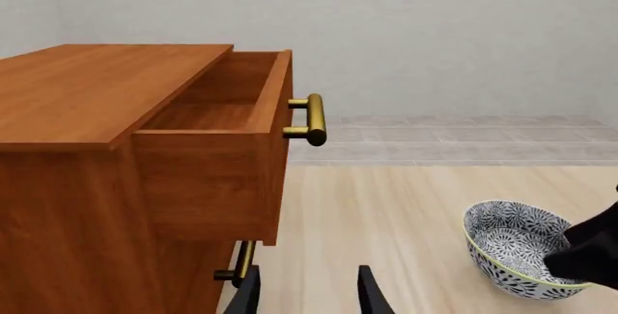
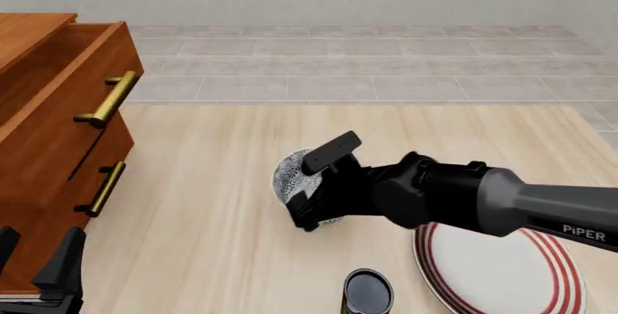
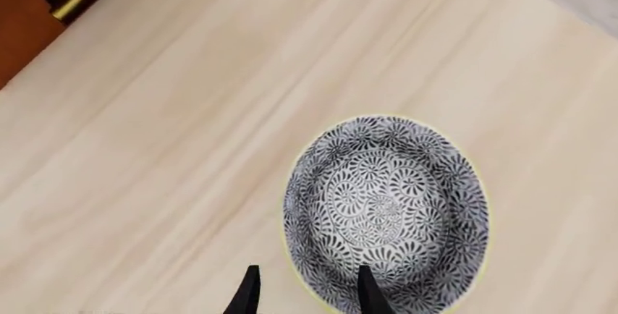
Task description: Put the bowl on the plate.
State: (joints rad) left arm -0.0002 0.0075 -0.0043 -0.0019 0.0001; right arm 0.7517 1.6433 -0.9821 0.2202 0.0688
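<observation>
Bowl [image 2: 288, 178] sits on the table [image 2: 213, 205] near mid-scene in the front view, upright, mouth up, and the right gripper [image 2: 311, 209] hangs directly over its near rim. In the right wrist view the two fingertips [image 3: 250, 292] are apart, one finger over the bowl's patterned inside, the other over bare wood just outside the yellowish rim, so the rim wall lies between the jaws; nothing is clamped yet, and whether either finger touches the ceramic cannot be told. Bowl is round, so no long axis matters; the grip is a rim pinch at roughly the bowl's 6 o'clock edge as seen from the front. Plate [image 2: 502, 270] lies at about 4 o'clock from the bowl, near but apart, partly under the right arm and cut by the picture's lower edge. A small dark can [image 2: 367, 291] stands at about 5 o'clock from the bowl, just beside the plate's left edge, so the carry path probably needs to pass above or behind it. Right arm is clearly the nearer one. Left gripper [image 2: 39, 260] is parked far off at 8 o'clock by the wooden drawer unit [image 2: 48, 133], fingers spread with nothing between them, well apart from bowl and plate. Likely next move: lower slightly, pinch the rim, lift, swing toward 4 o'clock.
</observation>
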